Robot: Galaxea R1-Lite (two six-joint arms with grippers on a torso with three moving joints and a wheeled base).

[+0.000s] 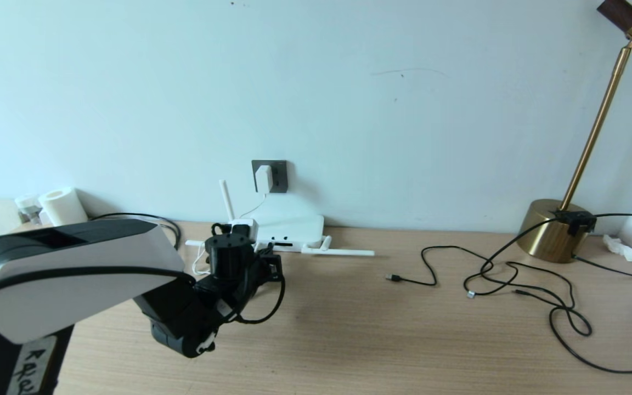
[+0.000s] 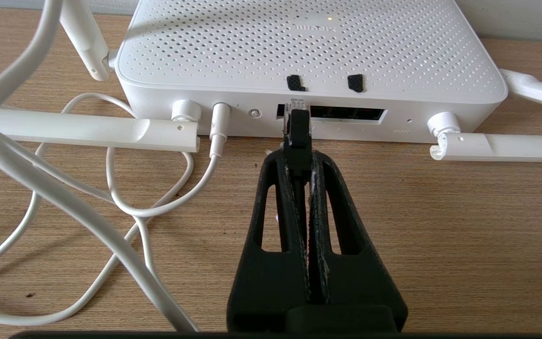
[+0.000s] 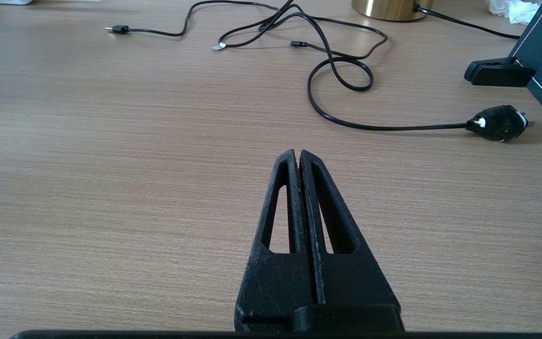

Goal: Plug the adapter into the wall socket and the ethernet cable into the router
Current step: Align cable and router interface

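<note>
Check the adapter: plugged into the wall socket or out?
In: the adapter sits flat against the wall socket, its cord hanging down toward the router.

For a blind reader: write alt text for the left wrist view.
The black left gripper holds the clear-tipped black ethernet cable at the dark port row of the flat white perforated router. A thin white cord loops over the wooden table beside it.

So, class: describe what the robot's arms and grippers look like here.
The left arm has a white shell over black joints, a thin black cable looping beside the wrist, and a handwritten label low down. The left gripper and right gripper are matte black, rough-textured, with tapering fingers, each pierced by a long slot.
</note>
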